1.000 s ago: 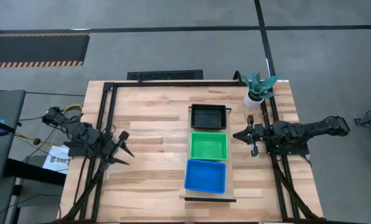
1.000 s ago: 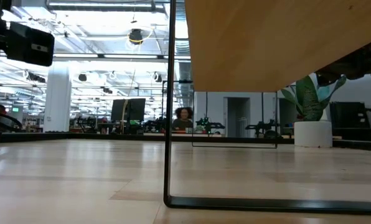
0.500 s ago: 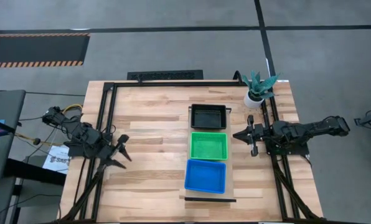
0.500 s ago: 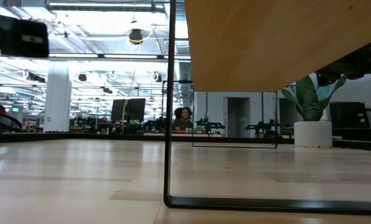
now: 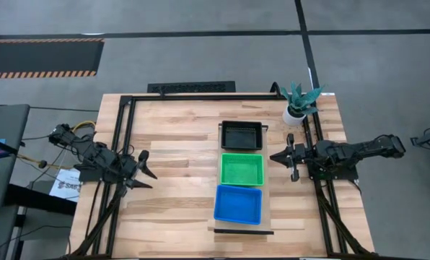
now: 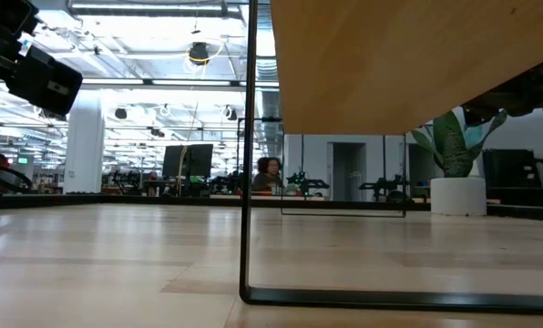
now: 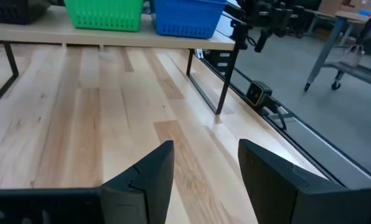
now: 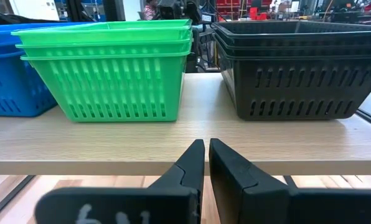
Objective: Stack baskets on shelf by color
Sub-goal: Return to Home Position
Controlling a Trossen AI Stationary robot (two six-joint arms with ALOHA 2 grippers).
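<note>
The left gripper's fingers [image 7: 145, 177] stand widely spread with only bare tabletop [image 5: 179, 144] between them, holding and touching nothing. The right gripper's fingers [image 8: 195, 158] are pressed almost together, just a thin slit between them, and they too grip nothing. The left gripper [image 5: 146, 170] hangs well apart from the shelf [image 5: 266, 184], off its left long edge. The right gripper [image 5: 274, 156] sits near the shelf's right long edge, pointing at the seam between two stacks without touching them. On the shelf's near end, by the table's front, sits the blue stack [image 5: 238, 204]. The right wrist view shows more than one blue rim, but I cannot count all three. In the middle of the shelf is the green stack [image 5: 242, 169], three nested rims plain to see. Toward the shelf's far end is the black stack [image 5: 242, 134], also three rims deep. Beyond that far end, off to the right, stands a potted plant [image 5: 299, 101]. No loose basket lies on the tabletop around the shelf, so the sorting by colour looks finished. What seems left is only for both arms to settle into rest clear of the shelf. The right looks about there, and the left, with its fingers spread, may have a little farther to fold.
</note>
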